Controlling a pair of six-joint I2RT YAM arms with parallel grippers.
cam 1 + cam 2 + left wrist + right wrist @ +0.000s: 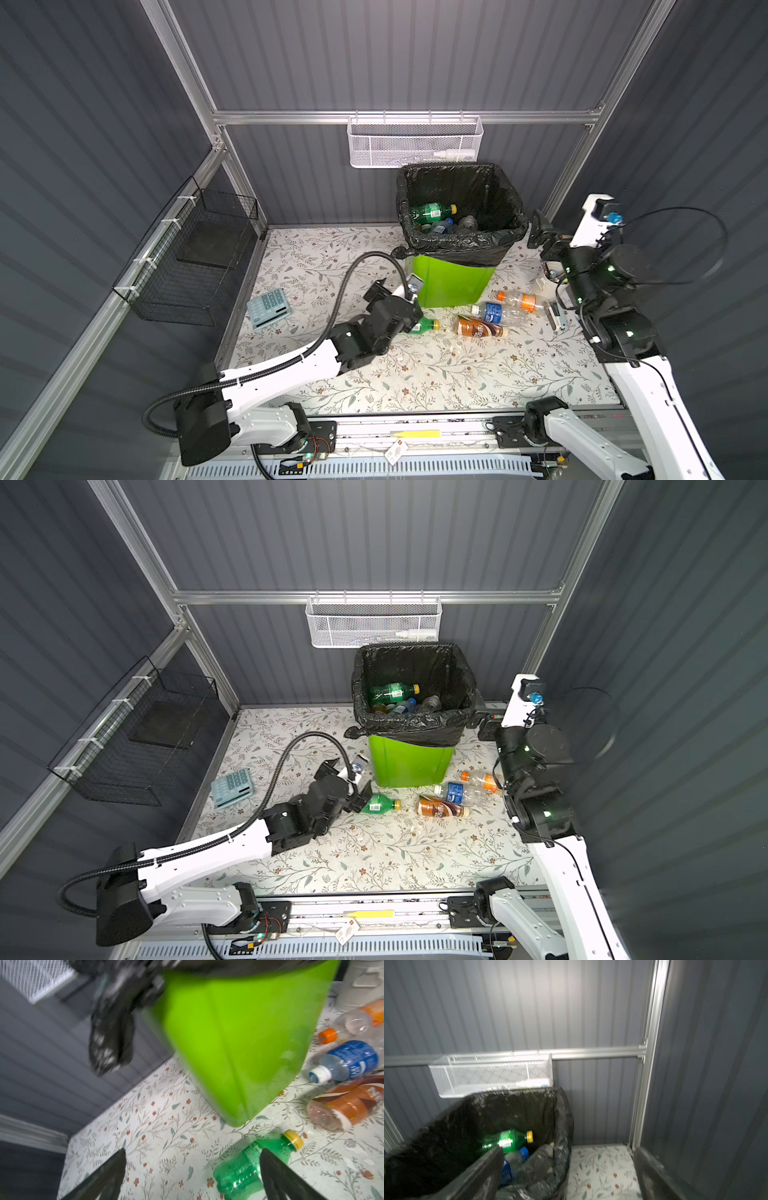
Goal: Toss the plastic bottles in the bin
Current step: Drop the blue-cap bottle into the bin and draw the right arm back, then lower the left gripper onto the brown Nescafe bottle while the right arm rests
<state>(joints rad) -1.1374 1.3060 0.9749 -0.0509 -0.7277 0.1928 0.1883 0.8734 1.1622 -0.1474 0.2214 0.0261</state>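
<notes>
Plastic bottles lie in two places. Several are inside the bin (pixel 453 282), where a green bottle with a yellow cap (pixel 432 211) rests on top of the heap. Four more lie on their sides on the floral table (pixel 457 374) at the bin's foot: a second green bottle (pixel 245 1165), a brown-labelled bottle (pixel 480 328), a blue-labelled bottle (pixel 496 312) and an orange-capped bottle (pixel 521 300).

The left gripper (pixel 193 1152) hangs low beside the bin's near corner with its jaws spread wide and nothing between them. One finger (pixel 276 1174) crosses in front of the second green bottle. The knotted tail of the black bag (pixel 401 251) dangles from the rim near it.

The right gripper (pixel 569 1149) is up by the bin's right rim, jaws apart and empty. The right arm hides most of a white cup (pixel 542 284) behind the orange-capped bottle.

A calculator (pixel 268 308) lies well apart on the left. A white mesh basket (pixel 415 141) hangs on the back rail just behind the bin, and a black wire basket (pixel 195 266) hangs on the left wall.
</notes>
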